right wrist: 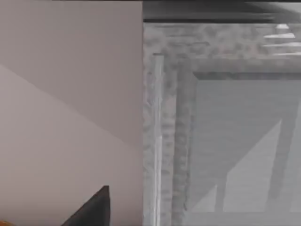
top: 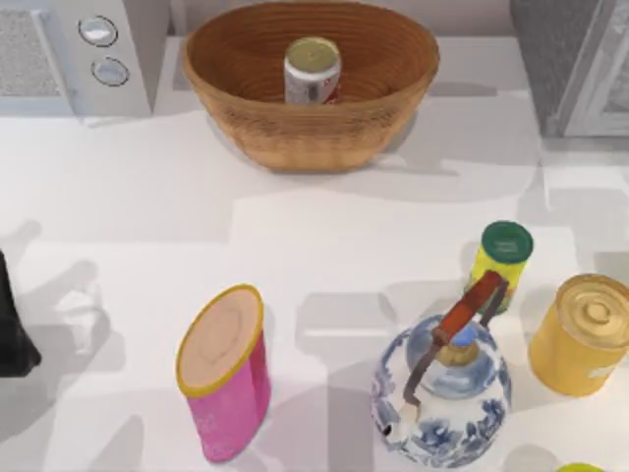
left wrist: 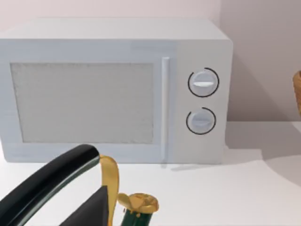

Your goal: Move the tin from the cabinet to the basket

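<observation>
The tin [top: 313, 71], a short can with a dull gold top and a white label with red marks, stands upright inside the brown wicker basket [top: 295, 138] at the back middle of the table. The grey speckled cabinet [top: 570, 59] stands at the back right, apart from the basket. The right wrist view looks at the cabinet [right wrist: 169, 122] from close by, showing its pale door panel. The basket's rim [left wrist: 297, 92] shows at the edge of the left wrist view. Nothing touches the tin.
A light grey microwave [top: 59, 59] with two knobs stands at the back left. At the front stand a pink canister [top: 226, 388], a blue-and-white teapot [top: 442, 393], a slim yellow can [top: 501, 261] and a gold tin [top: 585, 334]. A black-handled kettle [left wrist: 51, 183] shows in the left wrist view.
</observation>
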{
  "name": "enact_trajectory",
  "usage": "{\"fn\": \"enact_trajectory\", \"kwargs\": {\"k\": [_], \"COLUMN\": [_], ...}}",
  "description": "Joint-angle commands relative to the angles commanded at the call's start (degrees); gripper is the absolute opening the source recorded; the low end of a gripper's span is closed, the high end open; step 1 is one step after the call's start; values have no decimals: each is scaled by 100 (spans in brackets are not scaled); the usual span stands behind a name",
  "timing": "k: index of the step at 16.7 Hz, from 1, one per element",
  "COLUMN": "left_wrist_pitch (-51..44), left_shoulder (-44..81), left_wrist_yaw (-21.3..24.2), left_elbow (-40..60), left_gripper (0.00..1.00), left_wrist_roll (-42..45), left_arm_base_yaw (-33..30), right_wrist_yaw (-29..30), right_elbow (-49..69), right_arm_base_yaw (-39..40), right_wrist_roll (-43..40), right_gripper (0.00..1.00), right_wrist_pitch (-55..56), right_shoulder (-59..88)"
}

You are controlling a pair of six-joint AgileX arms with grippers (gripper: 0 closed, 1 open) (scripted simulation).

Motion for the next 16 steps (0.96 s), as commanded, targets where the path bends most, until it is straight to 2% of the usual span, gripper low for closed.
{"fn": "enact_trajectory", "kwargs": {"k": [9, 13, 16], "left_wrist_pitch": [0, 0, 0], "left_shoulder": [0, 0, 0], "left_wrist_yaw": [0, 0, 0], "left_elbow": [0, 0, 0], "left_gripper": [100, 100, 100], "left_wrist_roll": [0, 0, 0], "left_arm_base_yaw": [0, 0, 0], "right_wrist_yaw": [-991, -1247, -1292], "right_elbow": [-4515, -5567, -5736], "right_arm_base_yaw": [-882, -1091, -1126], "right_wrist_roll": [-31, -41, -43], "right_gripper": [100, 100, 100], "right_wrist_pitch": [977, 1251, 1300], "right_shoulder": [-3517, -4411, -4566]}}
